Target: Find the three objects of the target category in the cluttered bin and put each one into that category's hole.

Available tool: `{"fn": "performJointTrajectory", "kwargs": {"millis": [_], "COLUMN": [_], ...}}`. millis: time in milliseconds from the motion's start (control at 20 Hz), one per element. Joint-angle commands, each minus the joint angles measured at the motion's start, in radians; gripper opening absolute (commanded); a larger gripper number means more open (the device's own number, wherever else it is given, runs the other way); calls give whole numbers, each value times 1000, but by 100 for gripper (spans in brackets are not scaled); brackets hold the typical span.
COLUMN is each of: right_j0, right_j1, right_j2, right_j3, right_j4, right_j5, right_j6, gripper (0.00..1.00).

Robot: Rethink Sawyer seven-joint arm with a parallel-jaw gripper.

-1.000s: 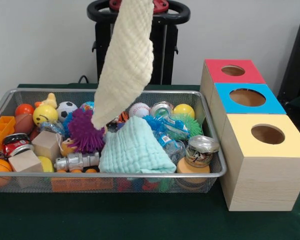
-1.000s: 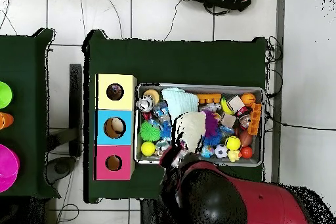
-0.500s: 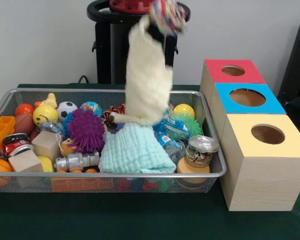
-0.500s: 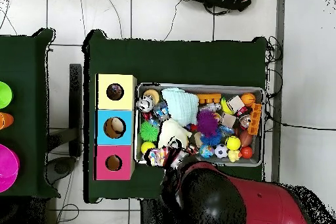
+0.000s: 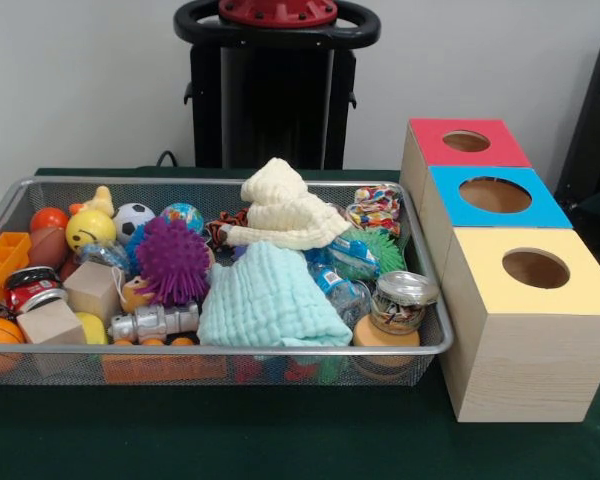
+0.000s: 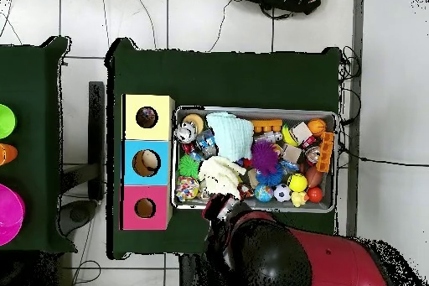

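Claw [image 6: 219,208] sits at the wire bin's [image 5: 230,352] edge; open or closed, I cannot tell. One rope bundle [image 5: 376,208] lies beside the cream cloth [image 5: 285,212], near the blue hole [image 5: 495,194].

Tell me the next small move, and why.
Probably lower onto the rope bundle and grasp it. It lies exposed on top of the clutter in the bin corner by the red-topped box, just clear of the cream cloth, and the blue box's hole is close by.
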Motion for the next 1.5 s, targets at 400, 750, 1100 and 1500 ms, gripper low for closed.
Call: {"fn": "performJointTrajectory", "kwargs": {"millis": [400, 750, 1100, 1500], "right_j0": [-16, 294, 449, 467], "right_j1": [134, 531, 669, 647], "right_j2": [0, -374, -574, -611], "right_j3": [2, -190, -260, -217], "right_j4": [-107, -627, -649, -565], "right_j5": [-46, -451, -678, -687], "right_j6": [-194, 163, 188, 114], "gripper": [100, 100, 100, 100]}}
